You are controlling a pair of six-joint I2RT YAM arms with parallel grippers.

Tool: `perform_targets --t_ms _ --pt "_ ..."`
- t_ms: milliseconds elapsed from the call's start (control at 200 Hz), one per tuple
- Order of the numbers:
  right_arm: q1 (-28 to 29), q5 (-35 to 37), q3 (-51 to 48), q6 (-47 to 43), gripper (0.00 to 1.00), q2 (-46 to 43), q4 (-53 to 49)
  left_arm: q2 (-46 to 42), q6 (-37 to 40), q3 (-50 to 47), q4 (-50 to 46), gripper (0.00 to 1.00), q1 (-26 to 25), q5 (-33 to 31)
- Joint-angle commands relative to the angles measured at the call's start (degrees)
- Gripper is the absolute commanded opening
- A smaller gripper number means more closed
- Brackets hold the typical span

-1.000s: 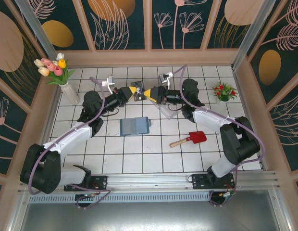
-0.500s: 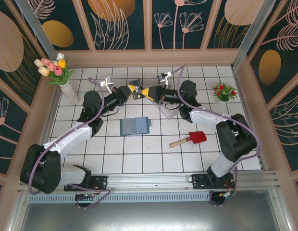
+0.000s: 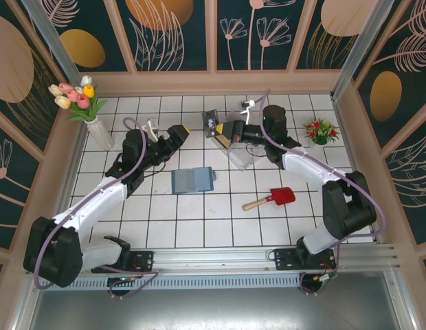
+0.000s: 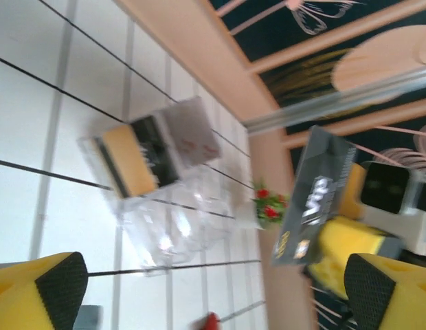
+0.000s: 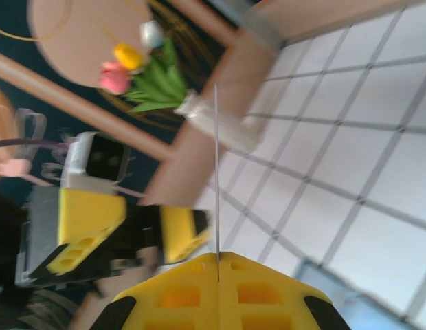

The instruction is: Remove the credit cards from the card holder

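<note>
— How far along is the job looking?
— The card holder [image 3: 192, 180] is lying open on the tiles between the arms. Something tan, probably a card but blurred, is sitting in the clear plastic box [image 3: 242, 157]. The dark grey card [image 3: 211, 122] is hanging above the table, not yet set down.
— Who is gripping it?
— The right gripper [image 3: 218, 130] is pinching it, fingers closed on it. The left gripper [image 3: 180, 133] is gaping wide, touching nothing.

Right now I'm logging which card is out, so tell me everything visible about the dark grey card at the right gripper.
The thin dark grey rectangular card with pale marks looks like flat, stiff plastic. It is up off the white tiled table, pinched at one end between the shut yellow fingers of the right gripper; the open left gripper stands apart from it.
</note>
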Motion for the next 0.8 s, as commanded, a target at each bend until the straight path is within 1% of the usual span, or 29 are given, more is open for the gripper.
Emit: perform_targets --t_ms 0,140,230,395,540,796 --pt "-0.01 11.36 4.38 -21.67 0.00 -2.55 -16.61 -2.55 4.18 -0.60 -6.80 0.98 0.37 -9.02" --pt "-0.01 17.01 9.75 -31.27 0.00 0.12 -24.96 -1.34 6.00 0.92 -10.63 0.99 0.55 -11.33" --pt "-0.02 18.31 13.46 -36.02 0.00 2.49 -29.38 -0.78 6.58 1.14 -11.30 0.99 0.61 -10.93" --pt "-0.02 20.91 17.91 -43.35 0.00 6.21 -33.74 -0.52 7.57 1.17 -11.73 0.98 0.67 -10.29" --pt "-0.03 22.39 22.19 -46.84 0.00 10.64 -37.21 0.24 8.21 1.80 -12.01 0.98 0.68 -9.16" --pt "0.15 24.24 27.49 -48.75 0.00 16.79 -40.30 1.08 8.34 1.58 -11.74 0.98 0.68 -7.85"
